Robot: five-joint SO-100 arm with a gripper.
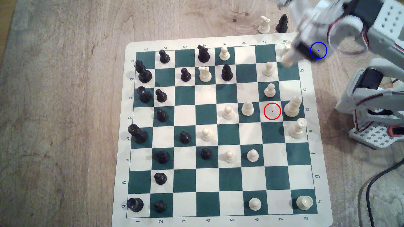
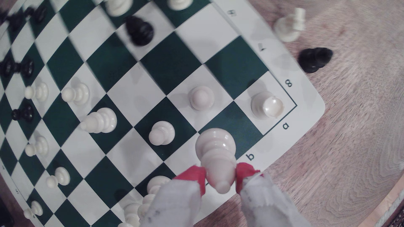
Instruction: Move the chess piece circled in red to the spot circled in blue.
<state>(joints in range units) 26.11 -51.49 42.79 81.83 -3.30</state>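
My gripper [image 2: 220, 176] is shut on the cream-white chess piece [image 2: 215, 150], its red-padded fingertips [image 2: 194, 174] pinching the narrow upper part while the flared base points down at the board. In the exterior view the piece [image 1: 286, 59] is a blurred shape hanging over the board's far right corner, under the gripper [image 1: 291, 54]. The blue ring [image 1: 318, 50] lies just off the board to the exterior view's right. It is drawn over my arm, which hides the wood beneath it. The red ring [image 1: 272, 111] encloses a bare white square.
A white rook [image 2: 267, 107] stands on the corner square beside the held piece, with white pawns [image 1: 268, 68] close by. Off the board's far edge stand a white knight [image 1: 264, 25] and a black piece [image 1: 282, 24]. The arm's base [image 1: 376, 135] and a black cable [image 1: 371, 185] occupy the right.
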